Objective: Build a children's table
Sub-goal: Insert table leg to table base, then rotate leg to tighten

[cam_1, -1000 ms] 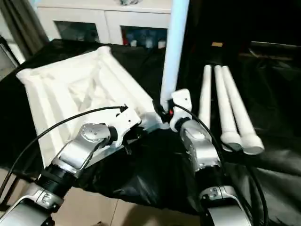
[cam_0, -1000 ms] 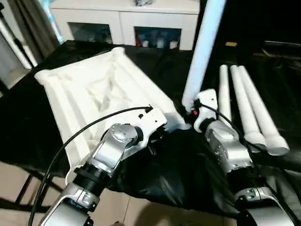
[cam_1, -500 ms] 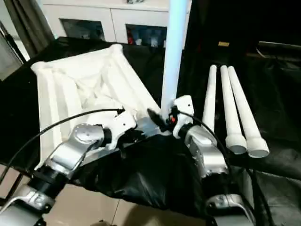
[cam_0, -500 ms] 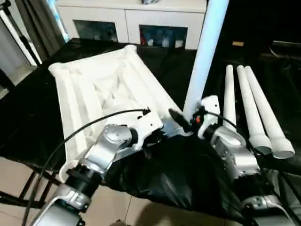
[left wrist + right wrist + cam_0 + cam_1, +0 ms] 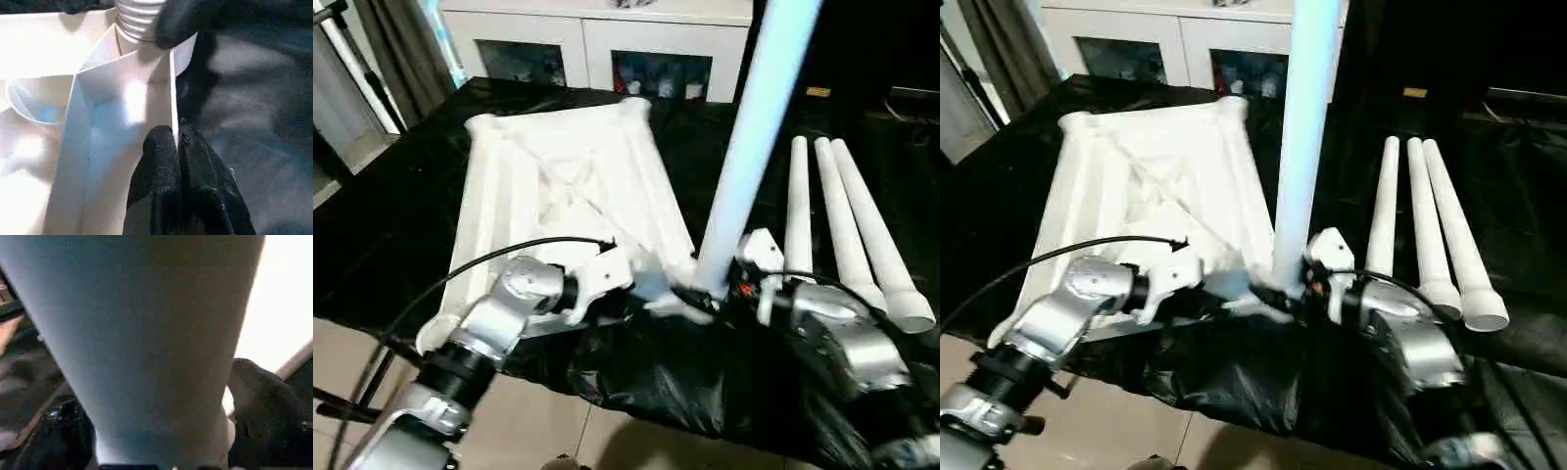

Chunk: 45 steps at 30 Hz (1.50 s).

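The upright leg (image 5: 749, 147) stands in the tabletop's (image 5: 568, 186) near-right corner socket, between the right gripper's (image 5: 710, 294) spread fingers, while the left gripper (image 5: 178, 161), pinched shut, presses the adjoining rim.

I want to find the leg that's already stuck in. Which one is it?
Find the upside-down white tabletop on the black-covered table. At its near corner, by the right gripper, one leg stands upright. The other three legs lie flat side by side to its right.

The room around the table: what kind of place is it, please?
Probably a home-like room used as a robot test area: a white glass-door cabinet, curtains, a tiled floor, and a work table under a black cloth.
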### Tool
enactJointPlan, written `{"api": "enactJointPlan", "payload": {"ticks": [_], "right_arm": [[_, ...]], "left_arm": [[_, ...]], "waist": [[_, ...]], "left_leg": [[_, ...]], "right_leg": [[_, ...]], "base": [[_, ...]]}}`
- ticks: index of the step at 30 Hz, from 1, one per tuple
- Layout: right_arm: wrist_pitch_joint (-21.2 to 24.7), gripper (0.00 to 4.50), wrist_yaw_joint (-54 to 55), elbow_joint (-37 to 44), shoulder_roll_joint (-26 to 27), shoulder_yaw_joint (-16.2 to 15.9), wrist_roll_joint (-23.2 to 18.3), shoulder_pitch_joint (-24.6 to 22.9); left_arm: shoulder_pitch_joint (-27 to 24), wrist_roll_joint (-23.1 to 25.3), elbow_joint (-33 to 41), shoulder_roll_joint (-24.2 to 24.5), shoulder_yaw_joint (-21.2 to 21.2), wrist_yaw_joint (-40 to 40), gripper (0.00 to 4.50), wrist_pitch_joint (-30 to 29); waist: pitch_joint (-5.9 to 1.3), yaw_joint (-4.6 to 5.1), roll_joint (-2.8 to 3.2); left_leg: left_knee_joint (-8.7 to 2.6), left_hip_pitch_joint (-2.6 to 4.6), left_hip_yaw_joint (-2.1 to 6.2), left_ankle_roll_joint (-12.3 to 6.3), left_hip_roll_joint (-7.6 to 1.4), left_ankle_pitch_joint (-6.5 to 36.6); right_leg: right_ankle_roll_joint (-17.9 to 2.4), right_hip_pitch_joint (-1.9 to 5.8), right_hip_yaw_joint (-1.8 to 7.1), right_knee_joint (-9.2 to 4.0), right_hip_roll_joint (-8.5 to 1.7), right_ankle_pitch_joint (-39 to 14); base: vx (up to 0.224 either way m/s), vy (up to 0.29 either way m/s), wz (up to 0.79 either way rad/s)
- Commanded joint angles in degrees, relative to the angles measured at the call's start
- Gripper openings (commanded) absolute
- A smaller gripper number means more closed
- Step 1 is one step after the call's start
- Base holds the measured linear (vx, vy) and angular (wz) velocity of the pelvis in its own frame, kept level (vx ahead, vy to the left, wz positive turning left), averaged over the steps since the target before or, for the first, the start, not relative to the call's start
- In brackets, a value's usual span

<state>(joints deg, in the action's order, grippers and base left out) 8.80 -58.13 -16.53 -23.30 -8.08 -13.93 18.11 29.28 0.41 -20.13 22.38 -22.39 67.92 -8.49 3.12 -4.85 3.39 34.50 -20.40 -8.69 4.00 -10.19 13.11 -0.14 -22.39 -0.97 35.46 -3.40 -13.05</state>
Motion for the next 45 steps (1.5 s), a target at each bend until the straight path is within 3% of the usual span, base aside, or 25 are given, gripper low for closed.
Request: {"api": "enactJointPlan", "payload": {"ticks": [1, 10, 18, 20, 22, 23, 25, 27, 28, 29, 31, 33, 37, 38, 42, 45], "right_arm": [[0.7, 3.62, -0.6, 0.7, -0.9, -0.2, -0.3, 0.4], [1.2, 2.9, -4.7, 1.9, -2.8, -3.0, 1.2, 0.1], [1.4, 2.77, -1.4, 1.9, -1.0, -3.2, 2.1, -1.3], [0.7, 2.77, 5.6, 0.2, 1.4, -2.8, 5.0, -1.8], [0.8, 2.77, 13.7, -2.3, 4.1, -2.1, 7.6, -1.5], [1.3, 2.77, 17.8, -3.7, 5.8, -1.4, 8.2, -1.3], [2.0, 2.76, 21.4, -4.8, 7.5, -0.7, 8.4, -1.0], [3.0, 2.76, 27.2, -6.6, 10.6, 0.6, 8.5, -0.3], [3.0, 2.76, 27.2, -6.6, 10.6, 0.6, 8.5, -0.3], [3.1, 2.76, 35.0, -9.1, 15.3, 1.4, 9.4, 1.0], [1.8, 2.76, 39.1, -10.8, 18.1, 1.2, 10.7, 2.1], [0.9, 2.76, 40.0, -11.2, 19.4, 1.5, 10.9, 2.6], [0.3, 2.76, 38.1, -10.7, 20.4, 2.5, 8.8, 2.6], [0.5, 3.32, 36.5, -10.4, 20.4, 2.8, 7.5, 2.7], [-0.1, 3.63, 32.8, -9.1, 18.1, 2.2, 7.5, 2.6], [-0.5, 3.73, 30.6, -8.3, 16.6, 1.9, 7.6, 2.4]], "left_arm": [[0.1, -0.5, 0.1, 0.5, -1.4, 3.5, 0.0, 1.3], [1.2, -0.1, -2.7, 2.3, -2.1, 6.4, 0.0, 3.5], [1.7, 0.4, -4.9, 0.8, -1.2, 3.6, 0.0, 3.3], [1.7, 1.6, -6.1, -1.4, -0.9, -1.0, 0.0, 2.6], [1.9, 2.7, -7.4, -3.6, -0.8, -5.4, 0.0, 1.6], [1.9, 3.1, -7.7, -4.8, -0.7, -7.4, 0.0, 1.2], [1.9, 3.1, -7.9, -6.0, -0.6, -8.9, 0.0, 0.5], [1.6, 3.0, -7.8, -8.1, -0.4, -11.3, 0.0, -0.6], [1.6, 3.0, -7.8, -8.1, -0.4, -11.3, 0.0, -0.6], [1.4, 3.3, -7.3, -11.5, -0.3, -15.3, 0.0, -2.4], [1.4, 3.6, -7.2, -14.0, -0.1, -18.3, 0.0, -3.1], [1.4, 3.7, -7.1, -15.1, 0.0, -19.3, 0.0, -3.2], [1.3, 3.5, -7.1, -15.5, 0.1, -19.0, 0.0, -2.4], [1.3, 3.7, -7.2, -15.0, -0.2, -18.4, 0.0, -1.6], [0.7, 4.1, -6.5, -12.8, -0.8, -15.9, 0.0, -0.2], [0.3, 4.1, -6.1, -11.8, -0.7, -14.7, 0.0, 0.1]], "waist": [[-4.12, 0.0, -0.06], [-4.04, -0.09, -0.32], [-3.89, -0.13, -0.31], [-3.63, 0.04, -0.47], [-3.2, 0.34, -0.5], [-2.99, 0.54, -0.6], [-2.98, 0.95, -0.4], [-2.99, 1.35, -0.47], [-2.94, 1.5, -0.2], [-2.97, 1.76, -0.36], [-2.93, 1.95, -0.04], [-2.95, 2.13, -0.34], [-3.23, 2.12, -0.26], [-3.22, 2.11, -0.15], [-3.31, 2.12, -0.1], [-3.64, 2.1, 0.03]], "left_leg": [[-3.09, 0.01, 0.14, -6.93, -2.48, -1.4], [-3.1, -0.08, 0.11, -5.79, -2.34, -0.4], [-3.27, -0.02, 0.11, -4.52, -2.37, 1.2], [-3.55, 0.03, 0.09, -3.86, -2.37, 2.9], [-3.96, 0.16, 0.03, -2.09, -2.31, 5.8], [-4.34, 0.58, 0.05, -0.37, -2.25, 8.5], [-4.58, 0.53, 0.14, 0.7, -2.17, 9.1], [-4.64, 0.54, 0.22, 0.85, -2.15, 10.2], [-4.67, 0.45, 0.23, 0.78, -2.13, 10.4], [-4.7, 0.25, 0.2, 0.77, -2.02, 9.9], [-4.86, 0.21, 0.34, 1.11, -2.02, 10.1], [-4.89, 0.25, 0.31, 1.13, -1.9, 11.0], [-4.82, -0.15, 0.33, -0.4, -1.89, 9.0], [-4.83, -0.19, 0.32, -0.7, -1.92, 8.6], [-4.83, -0.23, 0.36, -1.23, -2.0, 8.8], [-4.57, -0.29, 0.29, -2.17, -2.11, 5.0]], "right_leg": [[-18.5, 3.39, 1.62, -2.21, -3.88, 13.1], [-18.1, 3.45, 1.71, -2.3, -3.81, 11.1], [-17.6, 3.29, 1.78, -2.5, -3.85, 8.4], [-17.2, 3.22, 1.78, -2.9, -3.91, 5.4], [-16.3, 3.12, 1.87, -3.63, -4.04, -0.9], [-15.0, 3.02, 2.03, -4.24, -4.06, -7.3], [-13.7, 2.97, 2.12, -4.43, -4.06, -9.8], [-13.2, 2.86, 2.19, -4.65, -4.01, -10.9], [-13.1, 2.75, 2.25, -4.6, -4.03, -10.9], [-12.8, 2.8, 2.26, -4.7, -3.94, -11.0], [-12.5, 2.69, 2.12, -4.76, -4.02, -12.1], [-11.4, 2.56, 2.16, -5.19, -3.95, -14.6], [-11.4, 2.79, 2.17, -4.95, -3.88, -10.3], [-11.6, 2.78, 2.12, -4.91, -3.88, -9.4], [-12.2, 2.9, 2.05, -4.87, -3.93, -8.3], [-13.4, 3.11, 1.92, -4.29, -3.94, -1.4]], "base": [[0.0, 0.0, 0.0], [0.0, 0.0, 0.0], [0.0, 0.0, 0.0], [0.0, 0.0, 0.0], [0.0, 0.0, 0.0], [0.0, 0.0, 0.0], [0.0, 0.0, 0.0], [0.0, 0.0, 0.0], [0.0, 0.0, 0.0], [0.0, 0.0, 0.0], [0.0, 0.0, 0.0], [0.0, 0.0, 0.0], [0.0, 0.0, 0.0], [0.0, 0.0, 0.0], [0.0, 0.0, 0.0], [0.0, 0.0, 0.0]]}}
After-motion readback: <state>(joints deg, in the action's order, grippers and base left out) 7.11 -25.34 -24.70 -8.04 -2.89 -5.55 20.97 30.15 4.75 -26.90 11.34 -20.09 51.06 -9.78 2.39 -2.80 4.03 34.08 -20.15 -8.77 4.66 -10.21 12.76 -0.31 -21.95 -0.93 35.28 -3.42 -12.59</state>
